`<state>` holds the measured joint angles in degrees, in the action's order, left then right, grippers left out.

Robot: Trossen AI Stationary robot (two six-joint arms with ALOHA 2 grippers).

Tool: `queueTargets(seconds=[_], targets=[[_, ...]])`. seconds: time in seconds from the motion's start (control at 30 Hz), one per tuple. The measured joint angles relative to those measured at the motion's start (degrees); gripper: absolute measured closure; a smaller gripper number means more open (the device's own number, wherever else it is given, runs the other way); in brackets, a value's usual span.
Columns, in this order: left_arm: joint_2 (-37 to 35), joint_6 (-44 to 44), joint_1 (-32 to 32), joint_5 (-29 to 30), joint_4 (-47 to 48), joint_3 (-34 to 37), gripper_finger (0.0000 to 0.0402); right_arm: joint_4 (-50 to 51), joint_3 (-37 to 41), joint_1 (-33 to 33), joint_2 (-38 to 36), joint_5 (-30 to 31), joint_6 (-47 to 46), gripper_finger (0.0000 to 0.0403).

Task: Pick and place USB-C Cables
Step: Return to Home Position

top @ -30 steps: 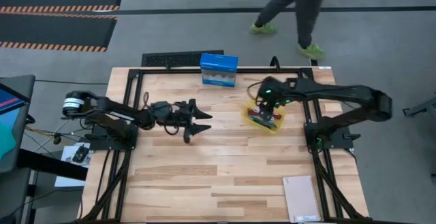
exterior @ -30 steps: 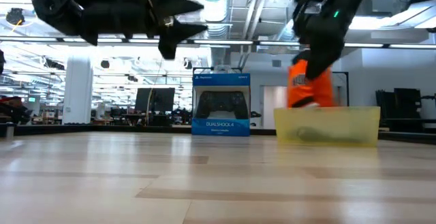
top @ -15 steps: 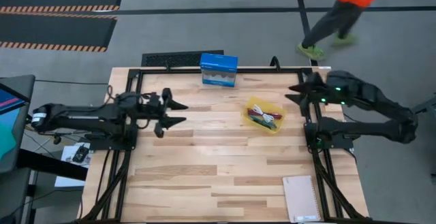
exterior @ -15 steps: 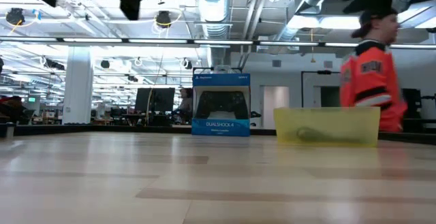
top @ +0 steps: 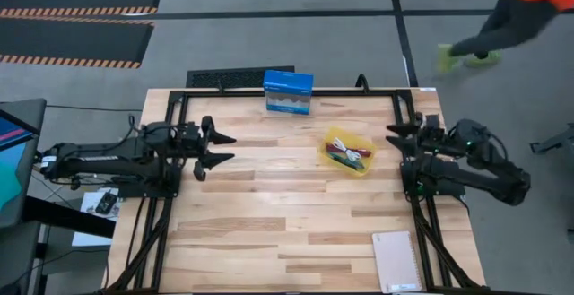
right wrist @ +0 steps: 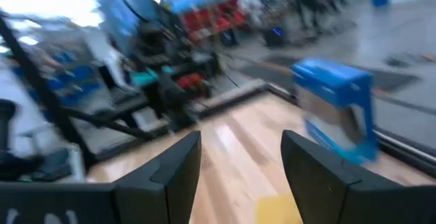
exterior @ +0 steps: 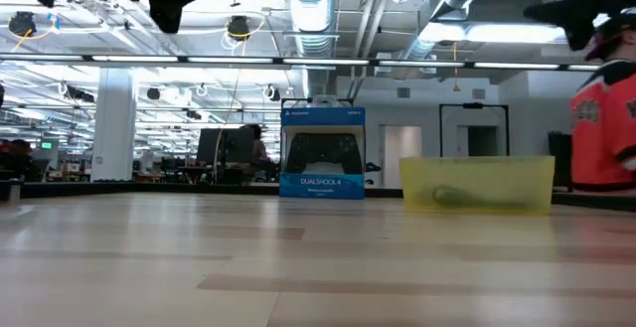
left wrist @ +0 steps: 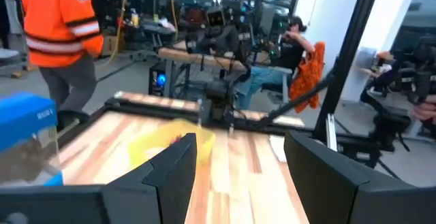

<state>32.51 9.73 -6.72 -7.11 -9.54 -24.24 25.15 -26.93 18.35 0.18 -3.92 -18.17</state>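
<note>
My left gripper (top: 221,148) hangs over the left side of the table (top: 269,228), fingers pointing toward the middle. They are partly open with nothing between them. In the left wrist view, bare wood and an edge of the yellow tray show between my two fingers (left wrist: 172,164). My right gripper (top: 395,136) sits by the table's right edge, tips facing inward, and it is likewise partly open and just as empty; its own camera shows planks and a corner of the yellow tray between the fingers (right wrist: 176,161).

The USB-C Cables (top: 348,154) lie together in the yellow tray (top: 333,137), right of centre and well apart from both my grippers. Red and pale strands show in the tangle, but I cannot separate each cable from above. At table level the tray (exterior: 477,183) is a cloudy yellow wall with only a dim shape behind it.

The blue box (top: 288,92) stands at the far edge, apart from the tray, its printed face toward the low camera (exterior: 322,155). A pale notebook (top: 395,261) lies at the near right corner.

Beyond the table a person in an orange top (top: 527,6) is on the grey floor – the same orange shows at the low view's right edge (exterior: 604,128)
</note>
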Motion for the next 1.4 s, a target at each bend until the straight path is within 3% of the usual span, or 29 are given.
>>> queueTargets(seconds=[0.1, 0.57, 1.0, 1.27, 1.4], targets=[[-0.2, 1.3, 0.1, -0.1, -3.4, 3.2, 0.0191, -4.5, 4.4, -0.1, 0.1, -3.2, -0.4, 0.0178], [-6.4, 9.7, 0.1, -0.1, -20.0, 23.1, 0.0191, -19.2, 18.0, -6.5, 0.0, -3.6, -1.9, 0.0179], [-10.2, 9.0, 2.1, 2.3, -11.6, 23.7, 0.0191, -28.5, 26.4, -10.1, 0.0, -1.6, 0.1, 0.0179], [-10.2, 9.0, 3.4, 6.3, -9.1, 23.7, 0.0191, -28.0, 26.5, -11.2, 0.0, -0.3, 0.1, 0.0179], [-10.2, 9.6, 3.4, 7.0, -9.1, 23.7, 0.0191, -27.5, 26.5, -11.2, 0.2, -0.3, -4.8, 0.0179]])
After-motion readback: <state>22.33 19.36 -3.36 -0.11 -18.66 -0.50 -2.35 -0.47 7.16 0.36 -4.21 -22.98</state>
